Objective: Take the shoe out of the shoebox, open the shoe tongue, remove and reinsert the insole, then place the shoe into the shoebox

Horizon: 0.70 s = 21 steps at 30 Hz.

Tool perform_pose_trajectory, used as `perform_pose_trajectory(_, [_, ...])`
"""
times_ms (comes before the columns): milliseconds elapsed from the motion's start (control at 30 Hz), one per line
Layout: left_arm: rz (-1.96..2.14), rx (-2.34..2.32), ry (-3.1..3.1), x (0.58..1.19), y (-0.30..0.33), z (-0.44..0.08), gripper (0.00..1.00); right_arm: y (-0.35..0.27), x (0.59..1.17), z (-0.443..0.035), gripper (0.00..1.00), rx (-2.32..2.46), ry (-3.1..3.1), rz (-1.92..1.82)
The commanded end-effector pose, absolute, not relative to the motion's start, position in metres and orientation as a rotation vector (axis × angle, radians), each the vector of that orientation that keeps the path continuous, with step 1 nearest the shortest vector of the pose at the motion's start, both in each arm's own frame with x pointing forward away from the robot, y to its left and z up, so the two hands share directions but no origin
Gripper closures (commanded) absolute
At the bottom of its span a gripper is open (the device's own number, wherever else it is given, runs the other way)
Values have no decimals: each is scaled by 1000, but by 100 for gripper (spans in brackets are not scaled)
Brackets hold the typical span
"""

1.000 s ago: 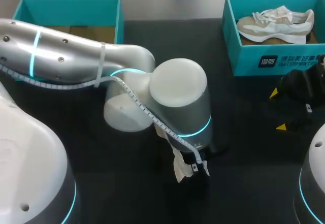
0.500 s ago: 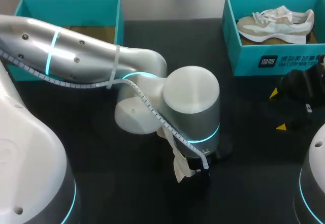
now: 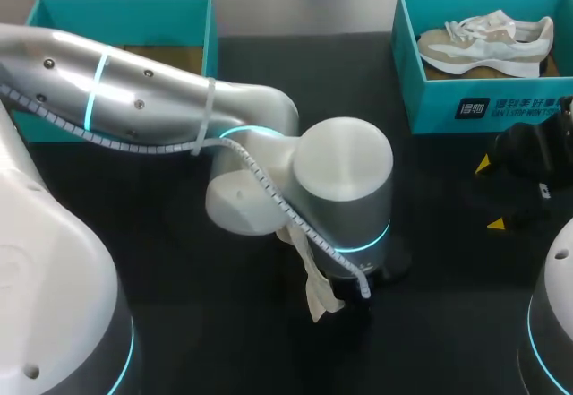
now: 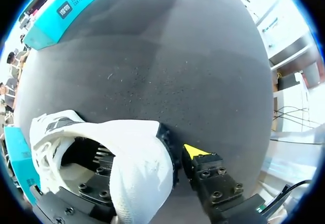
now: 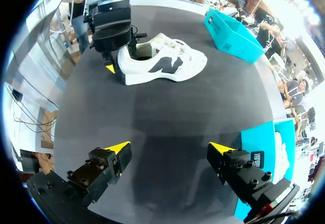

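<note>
The matte black counter [image 5: 167,127] carries everything. Our left arm [image 3: 134,99] hangs over its middle. A teal shoebox [image 5: 231,33] sits far ahead of our right fingers [image 5: 109,165], which stand wide apart. Nearer them the white shoe [image 5: 167,64] stands on its sole, heel clamped between our left fingers [image 4: 205,168].

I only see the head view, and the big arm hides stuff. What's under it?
Observer: A white shoe stands on its sole on the table.
Operator: Is something holding it?
Observer: Yes, the left claw pinches its heel, one finger inside, one outside.
Operator: Any markings on it?
Observer: A dark mark on its side.
</note>
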<state>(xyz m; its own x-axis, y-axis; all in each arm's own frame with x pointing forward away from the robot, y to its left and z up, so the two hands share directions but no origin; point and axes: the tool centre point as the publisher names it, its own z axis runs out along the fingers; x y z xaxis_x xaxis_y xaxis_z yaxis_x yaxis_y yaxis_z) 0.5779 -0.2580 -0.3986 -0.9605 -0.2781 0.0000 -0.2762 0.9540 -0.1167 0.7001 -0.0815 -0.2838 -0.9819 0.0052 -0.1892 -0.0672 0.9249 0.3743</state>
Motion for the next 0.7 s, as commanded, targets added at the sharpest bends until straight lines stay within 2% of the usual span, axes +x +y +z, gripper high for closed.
perform_pose_trajectory(33, [-169, -449, 3088, 579, -260, -400, 70, -81, 700, -284, 0, -45, 2897, 567])
perform_pose_trajectory(67, [-167, -454, 3087, 579, -260, -401, 82, -81, 700, -284, 0, -45, 2897, 567])
perform_pose_trajectory(100, [-167, -457, 3087, 580, -260, -401, 100, -81, 700, -284, 0, -45, 2897, 567])
perform_pose_trajectory(400, [-180, -455, 3090, 580, -255, -387, 100, -81, 700, -284, 0, -45, 2897, 567])
perform_pose_trajectory(700, [-206, -326, 3127, 588, -244, -342, 100, -81, 700, -284, 0, -45, 2897, 567])
